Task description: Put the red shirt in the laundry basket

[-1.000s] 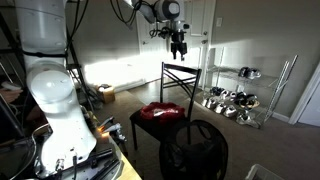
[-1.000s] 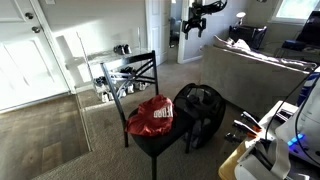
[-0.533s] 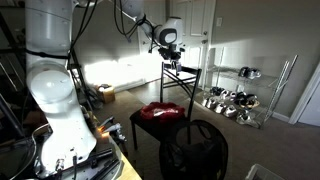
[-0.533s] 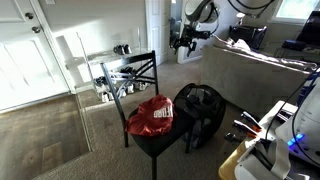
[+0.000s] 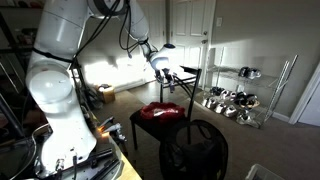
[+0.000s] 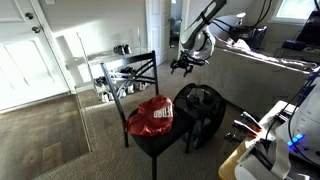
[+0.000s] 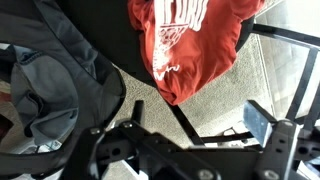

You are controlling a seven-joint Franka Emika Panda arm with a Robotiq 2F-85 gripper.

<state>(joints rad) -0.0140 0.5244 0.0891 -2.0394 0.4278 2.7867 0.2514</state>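
Item: red shirt (image 7: 190,40) on surface (image 7: 110,40).
I saw hand (image 6: 183,67) wide, empty; laundry basket (image 7: 50,90) at shirt's nine o'clock, wrist view.

We see a carpeted floor (image 6: 60,140) carrying a black chair (image 6: 163,142), a dark mesh laundry basket (image 6: 200,110) just beside the chair, and a wire rack (image 5: 240,100) of shoes by the wall. On the chair's seat lies the red shirt (image 6: 151,117); in the wrist view its edge droops past the seat's rim.

Matt cloth red shirt (image 7: 190,40)
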